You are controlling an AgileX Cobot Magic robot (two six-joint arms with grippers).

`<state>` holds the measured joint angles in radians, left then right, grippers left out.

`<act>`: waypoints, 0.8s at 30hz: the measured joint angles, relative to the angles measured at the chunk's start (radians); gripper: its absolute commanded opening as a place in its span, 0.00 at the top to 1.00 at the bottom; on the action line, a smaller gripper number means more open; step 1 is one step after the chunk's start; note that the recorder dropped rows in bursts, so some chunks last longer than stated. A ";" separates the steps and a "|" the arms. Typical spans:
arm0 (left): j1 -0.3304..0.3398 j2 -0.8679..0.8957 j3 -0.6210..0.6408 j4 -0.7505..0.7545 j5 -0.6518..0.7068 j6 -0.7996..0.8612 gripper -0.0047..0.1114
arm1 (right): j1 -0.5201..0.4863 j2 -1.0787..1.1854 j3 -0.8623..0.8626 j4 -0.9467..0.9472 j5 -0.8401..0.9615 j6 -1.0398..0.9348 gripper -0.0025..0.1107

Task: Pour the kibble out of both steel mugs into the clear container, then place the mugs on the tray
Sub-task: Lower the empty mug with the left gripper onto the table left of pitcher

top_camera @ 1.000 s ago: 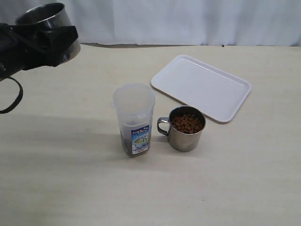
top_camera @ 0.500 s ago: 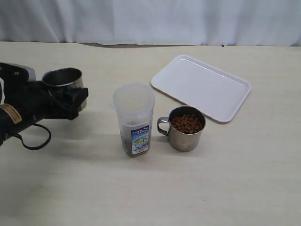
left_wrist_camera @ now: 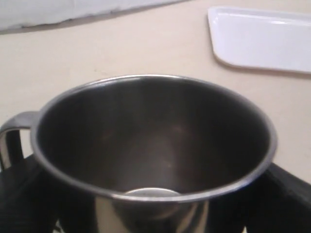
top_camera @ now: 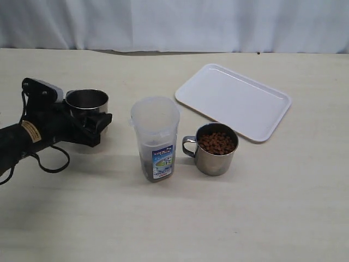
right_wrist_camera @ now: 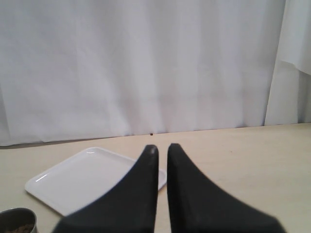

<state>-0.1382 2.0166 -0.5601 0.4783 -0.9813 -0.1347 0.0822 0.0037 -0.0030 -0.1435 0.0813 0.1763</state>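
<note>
As the empty mug [top_camera: 86, 102] is light, slick steel, we approve left gripper [top_camera: 92, 126] clamping wide round its body; right gripper [right_wrist_camera: 163, 149] closed, empty.

You have only two printed things to check here, and neither can be read. The jar [top_camera: 155, 136], standing near the middle of the table [top_camera: 262, 218], carries a small label [top_camera: 163, 162] low on its front, close to its base. The label is blue with a green and white patch in the middle and pale lettering across the top. The letters are too small and blurred to make out. The black arm [top_camera: 11, 146] by the table's left edge wears a small yellow sticker [top_camera: 28, 131] with dark print, which is also too small to read.
</note>
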 measured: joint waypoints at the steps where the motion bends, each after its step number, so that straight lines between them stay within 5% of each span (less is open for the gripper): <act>1: 0.000 0.001 -0.012 0.008 0.025 0.002 0.96 | 0.000 0.000 0.000 0.000 0.000 0.000 0.93; 6: 0.000 0.009 -0.027 0.023 0.064 0.002 0.91 | 0.000 0.000 0.000 0.000 0.000 0.000 0.93; 19: 0.000 0.086 -0.032 0.064 0.009 0.004 0.30 | 0.000 0.000 0.000 0.000 0.000 0.000 0.93; 24: 0.000 0.056 -0.028 0.089 0.028 0.006 0.19 | 0.000 0.000 0.000 0.000 0.000 0.000 0.93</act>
<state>-0.1382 2.0729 -0.5878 0.5677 -0.9535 -0.1289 0.0822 0.0037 -0.0030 -0.1435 0.0813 0.1763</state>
